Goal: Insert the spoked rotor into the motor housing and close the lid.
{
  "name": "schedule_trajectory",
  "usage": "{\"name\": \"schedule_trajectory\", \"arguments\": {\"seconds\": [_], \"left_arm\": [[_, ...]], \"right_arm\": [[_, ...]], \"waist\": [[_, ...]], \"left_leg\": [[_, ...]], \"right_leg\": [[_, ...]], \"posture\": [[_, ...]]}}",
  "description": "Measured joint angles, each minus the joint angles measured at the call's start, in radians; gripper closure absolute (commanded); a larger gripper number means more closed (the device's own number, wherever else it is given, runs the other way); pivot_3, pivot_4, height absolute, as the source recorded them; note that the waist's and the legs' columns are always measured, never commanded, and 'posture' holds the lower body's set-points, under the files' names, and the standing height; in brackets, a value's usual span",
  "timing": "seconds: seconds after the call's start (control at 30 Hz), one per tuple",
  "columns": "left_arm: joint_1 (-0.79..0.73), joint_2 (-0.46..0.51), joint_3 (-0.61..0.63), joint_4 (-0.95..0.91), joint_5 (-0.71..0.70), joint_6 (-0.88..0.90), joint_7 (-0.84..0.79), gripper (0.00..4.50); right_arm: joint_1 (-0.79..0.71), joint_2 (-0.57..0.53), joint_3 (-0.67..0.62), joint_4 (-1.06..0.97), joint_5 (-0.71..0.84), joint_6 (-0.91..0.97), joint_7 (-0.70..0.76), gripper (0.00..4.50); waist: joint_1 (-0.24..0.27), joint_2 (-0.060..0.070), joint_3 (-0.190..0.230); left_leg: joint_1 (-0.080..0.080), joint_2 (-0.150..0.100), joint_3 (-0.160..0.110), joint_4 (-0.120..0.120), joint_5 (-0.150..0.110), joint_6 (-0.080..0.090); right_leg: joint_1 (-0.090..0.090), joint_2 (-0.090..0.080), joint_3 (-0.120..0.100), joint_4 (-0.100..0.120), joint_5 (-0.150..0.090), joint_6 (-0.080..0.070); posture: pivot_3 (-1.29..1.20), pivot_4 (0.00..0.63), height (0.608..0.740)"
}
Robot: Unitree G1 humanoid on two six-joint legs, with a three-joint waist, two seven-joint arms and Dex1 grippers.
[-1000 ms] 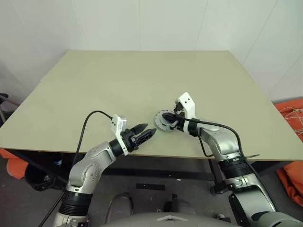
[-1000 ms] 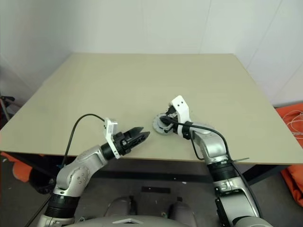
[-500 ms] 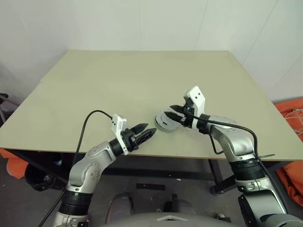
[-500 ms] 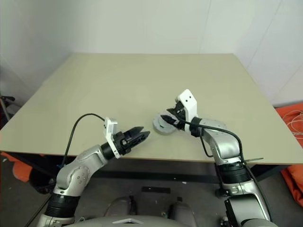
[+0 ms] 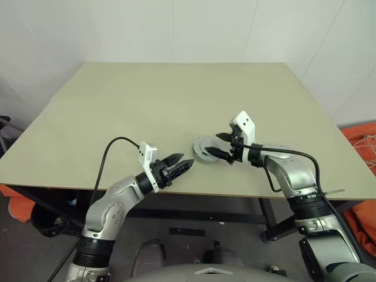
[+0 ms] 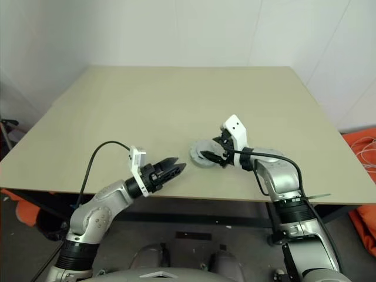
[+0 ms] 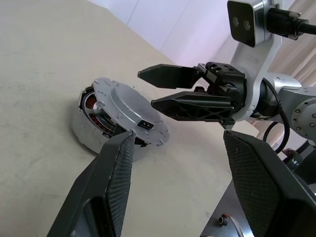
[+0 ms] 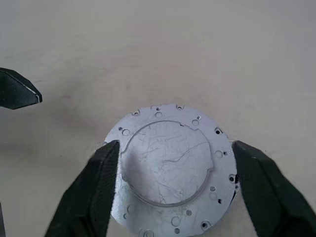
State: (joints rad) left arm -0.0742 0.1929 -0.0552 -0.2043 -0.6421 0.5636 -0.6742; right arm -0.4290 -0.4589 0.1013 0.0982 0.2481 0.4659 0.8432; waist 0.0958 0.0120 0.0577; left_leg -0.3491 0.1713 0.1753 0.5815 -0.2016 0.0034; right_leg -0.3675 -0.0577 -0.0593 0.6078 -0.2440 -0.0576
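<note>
- The bench (image 5: 147, 111) is seen as a broad pale top filling the middle of the left eye view; the one assembly on it sits lower centre, just right of the middle, near the front edge.
- The task is judged to be close to its end: the motor housing (image 7: 88, 129) stands on the bench with the lid (image 7: 131, 111) already laid over it.
- The closing is judged unfinished. In the left wrist view the lid is seen tilted, its far edge raised and its near edge overhanging the housing wall, so it is not seated flat and would probably need to be pressed or squared up.
- The housing is the only container. Copper-coloured windings are glimpsed in the gap under the raised lid, at centre left of the left wrist view.
- The spoked rotor cannot be made out under the lid; it is presumed to be inside, since it lies nowhere on the bench.
- The right tool (image 8: 173, 173) is held spread wide, its fingers on either side of the lid without visibly touching it; nothing is pinched.
- The left tool (image 5: 181, 163) is held at lower centre of the left eye view, left of the housing and apart from it, its fingers parted and empty.
</note>
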Motion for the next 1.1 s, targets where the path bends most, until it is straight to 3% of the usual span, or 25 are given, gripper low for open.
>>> {"name": "schedule_trajectory", "arguments": {"seconds": [0.83,0.93,1.0,1.1], "left_arm": [[-0.002,-0.001,0.0,0.001,0.0,0.0,-0.001,1.48],[-0.002,-0.002,0.0,0.001,0.0,0.0,0.0,1.48],[-0.002,-0.002,0.0,0.001,0.0,0.0,0.0,1.48],[-0.002,-0.003,0.0,0.001,0.0,0.0,0.0,1.48]], "right_arm": [[-0.09,0.031,0.078,0.178,-0.072,-0.079,0.092,0.02],[-0.093,0.034,0.078,0.192,-0.075,-0.08,0.092,0.64],[-0.096,0.036,0.078,0.2,-0.08,-0.085,0.089,1.29],[-0.098,0.036,0.078,0.202,-0.083,-0.086,0.085,1.37]], "waist": [[0.0,0.0,0.0],[0.0,0.0,0.0],[0.0,0.0,0.0],[0.0,0.0,0.0]], "left_leg": [[0.0,0.0,0.0,0.0,0.0,0.0],[0.0,0.0,0.0,0.0,0.0,0.0],[0.0,0.0,0.0,0.0,0.0,0.0],[0.0,0.0,0.0,0.0,0.0,0.0]], "right_leg": [[0.0,0.0,0.0,0.0,0.0,0.0],[0.0,0.0,0.0,0.0,0.0,0.0],[0.0,0.0,0.0,0.0,0.0,0.0],[0.0,0.0,0.0,0.0,0.0,0.0]], "posture": [[0.0,0.0,0.74],[0.0,0.0,0.74],[0.0,0.0,0.74],[0.0,0.0,0.74]]}}
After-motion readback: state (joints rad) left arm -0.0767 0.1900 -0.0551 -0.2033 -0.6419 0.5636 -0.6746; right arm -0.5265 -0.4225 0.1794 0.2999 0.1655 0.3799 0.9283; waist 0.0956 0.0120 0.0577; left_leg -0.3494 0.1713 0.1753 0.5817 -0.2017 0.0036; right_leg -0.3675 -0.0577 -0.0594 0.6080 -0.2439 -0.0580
